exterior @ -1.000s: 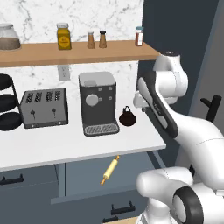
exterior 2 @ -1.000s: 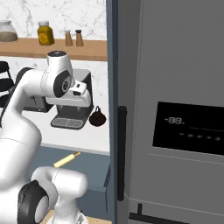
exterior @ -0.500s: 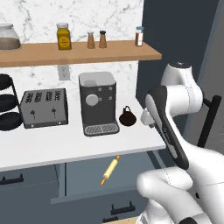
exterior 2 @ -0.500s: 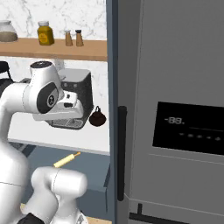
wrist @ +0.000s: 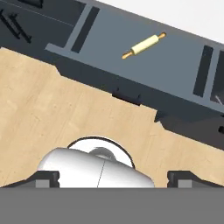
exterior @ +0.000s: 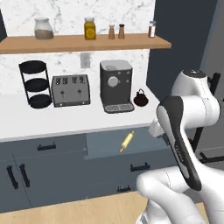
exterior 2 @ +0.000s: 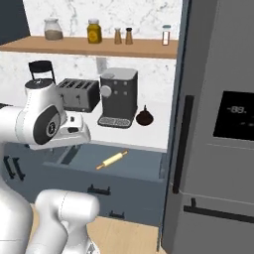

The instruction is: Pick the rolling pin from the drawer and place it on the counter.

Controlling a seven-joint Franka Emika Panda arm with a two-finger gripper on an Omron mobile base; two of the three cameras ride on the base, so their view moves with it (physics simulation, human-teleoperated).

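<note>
The rolling pin (exterior: 127, 141) (exterior 2: 112, 159) (wrist: 144, 45), slim and tan, lies at a slant on the floor of the pulled-out slate-blue drawer (exterior: 105, 145) (exterior 2: 145, 164) (wrist: 175, 65). Above the drawer runs the white counter (exterior: 52, 122) (exterior 2: 149, 138) (wrist: 192, 13). My gripper (wrist: 113, 177) is open, its two dark fingertips (wrist: 48, 177) far apart at the bottom of the hand view with nothing between them. It hangs well back from the drawer, over the wooden floor, looking down at the drawer front and the pin.
On the counter stand a toaster (exterior: 70, 89), a coffee machine (exterior: 116, 85), a small dark kettle (exterior: 140, 98) and a black tiered rack (exterior: 35, 83). A wooden shelf (exterior: 87, 43) with jars hangs above. A tall grey fridge (exterior 2: 218, 124) stands at the right.
The whole picture has shifted, so the base has moved. The arm has swung down and back from the counter. The jaws have spread wider.
</note>
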